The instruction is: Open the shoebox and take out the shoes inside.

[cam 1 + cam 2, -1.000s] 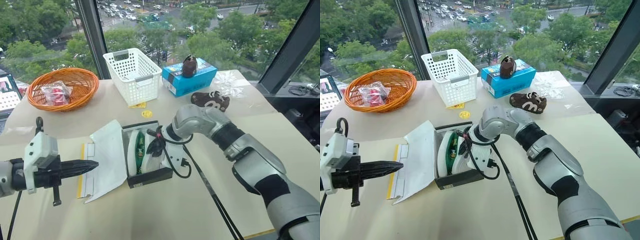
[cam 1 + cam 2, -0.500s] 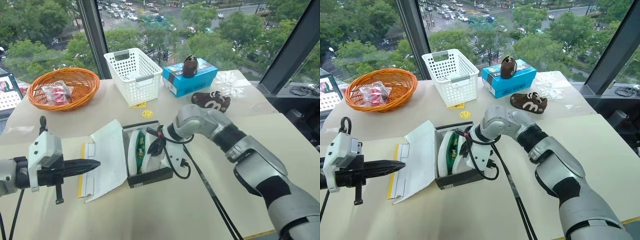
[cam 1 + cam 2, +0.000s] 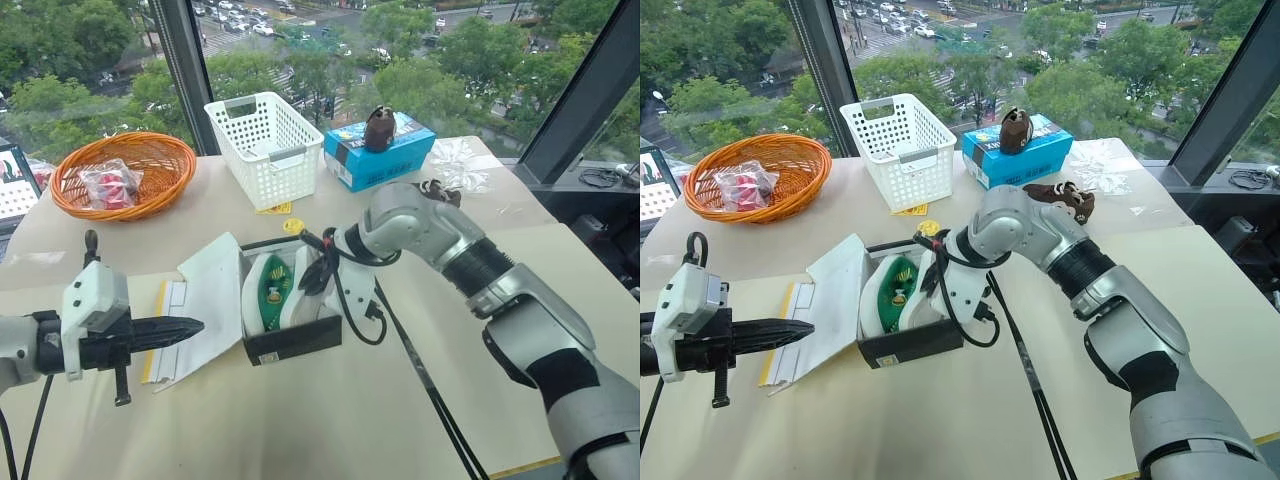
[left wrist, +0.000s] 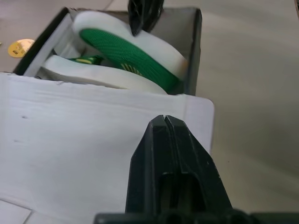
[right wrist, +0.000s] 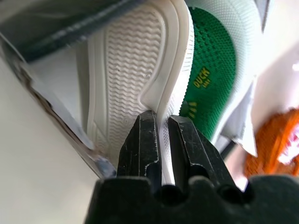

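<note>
On the table (image 3: 300,420) near the middle sits the shoebox (image 3: 295,342), lid flipped open toward the robot's left so its white inside faces up, dark base holding the shoes (image 3: 275,290) on their sides with the white soles and green uppers showing. Right gripper (image 5: 161,135) is pinched onto the edge of the nearer shoe's sole, one black finger on each side of the white rim, so it's narrow and holding that shoe, which sits tilted against the box's end wall. You can actually read "DUCK" in yellow on the green upper in the right wrist view, with a smaller word under it I can't make out. Left gripper (image 3: 185,327) hangs over the table's left side with its fingers pressed fully together, holding nothing, tip over the open lid. Behind the box there's a small yellow disc (image 3: 293,226), a white basket (image 3: 265,148), an orange wicker basket (image 3: 125,175) with a red packet in it, and a blue box (image 3: 380,155) with a brown shoe (image 3: 379,128) on top; its side lettering is too small to read.
</note>
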Controlling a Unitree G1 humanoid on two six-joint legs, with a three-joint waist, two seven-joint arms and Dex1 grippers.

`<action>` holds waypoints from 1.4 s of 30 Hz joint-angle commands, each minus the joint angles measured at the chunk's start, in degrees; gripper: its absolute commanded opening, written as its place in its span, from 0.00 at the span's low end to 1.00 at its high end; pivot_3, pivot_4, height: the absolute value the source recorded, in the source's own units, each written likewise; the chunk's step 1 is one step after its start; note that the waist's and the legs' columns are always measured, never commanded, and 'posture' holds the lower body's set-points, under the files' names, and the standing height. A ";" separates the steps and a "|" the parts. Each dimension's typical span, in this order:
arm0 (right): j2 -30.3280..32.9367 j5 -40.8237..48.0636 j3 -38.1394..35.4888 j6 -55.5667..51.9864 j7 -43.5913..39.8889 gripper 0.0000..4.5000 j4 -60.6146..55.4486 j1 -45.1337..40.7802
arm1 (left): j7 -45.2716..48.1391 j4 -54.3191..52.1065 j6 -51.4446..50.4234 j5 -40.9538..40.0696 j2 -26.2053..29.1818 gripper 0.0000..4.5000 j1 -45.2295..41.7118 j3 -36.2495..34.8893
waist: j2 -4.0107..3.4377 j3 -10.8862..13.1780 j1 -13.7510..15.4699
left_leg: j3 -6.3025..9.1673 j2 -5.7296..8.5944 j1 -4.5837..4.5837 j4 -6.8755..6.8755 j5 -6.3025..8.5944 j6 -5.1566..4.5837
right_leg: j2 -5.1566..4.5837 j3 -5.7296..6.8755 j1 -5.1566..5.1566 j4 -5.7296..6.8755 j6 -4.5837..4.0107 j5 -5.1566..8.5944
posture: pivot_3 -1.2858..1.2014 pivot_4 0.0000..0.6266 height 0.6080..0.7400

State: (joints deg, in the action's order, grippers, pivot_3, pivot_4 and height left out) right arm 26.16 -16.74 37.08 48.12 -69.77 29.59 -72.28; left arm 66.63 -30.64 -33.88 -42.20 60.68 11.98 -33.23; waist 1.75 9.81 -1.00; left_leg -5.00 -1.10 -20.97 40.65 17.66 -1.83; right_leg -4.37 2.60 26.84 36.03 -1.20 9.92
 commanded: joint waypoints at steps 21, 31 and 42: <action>5.45 -9.31 -6.98 -12.93 9.63 0.01 -25.18 9.13 | 3.55 2.38 0.00 1.15 1.88 0.00 -2.72 0.08 | 0.02 0.01 0.15 | 0.00 0.06 -0.33 0.02 -0.09 0.17 | -0.04 0.08 0.21 -0.12 0.16 0.03 | 0.52 0.24 0.93; 8.64 -17.15 -6.72 -8.91 15.46 0.01 -31.08 14.29 | 4.46 3.53 -0.06 1.52 2.63 0.00 -4.20 1.35 | 0.05 0.00 0.04 | -0.02 0.06 -0.33 0.02 -0.19 0.33 | 0.02 0.04 0.22 -0.10 0.16 0.04 | 0.52 0.24 0.93; 7.83 -21.89 -8.88 -8.00 22.81 0.01 -29.29 12.39 | 5.26 4.52 -0.20 1.43 3.46 0.00 -5.49 2.06 | 0.06 0.01 0.00 | -0.02 0.07 -0.32 0.06 -0.17 0.28 | 0.02 0.03 0.22 -0.06 0.19 0.06 | 0.52 0.24 0.93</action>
State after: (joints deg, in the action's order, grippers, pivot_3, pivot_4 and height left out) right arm 34.21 -37.69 32.07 39.46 -50.52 0.87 -57.56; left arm 71.51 -26.13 -33.93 -40.70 63.19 7.25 -30.91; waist 1.81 9.82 -1.01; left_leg -5.02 -1.03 -21.29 40.71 17.49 -1.54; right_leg -4.35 2.64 27.06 35.97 -1.01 9.98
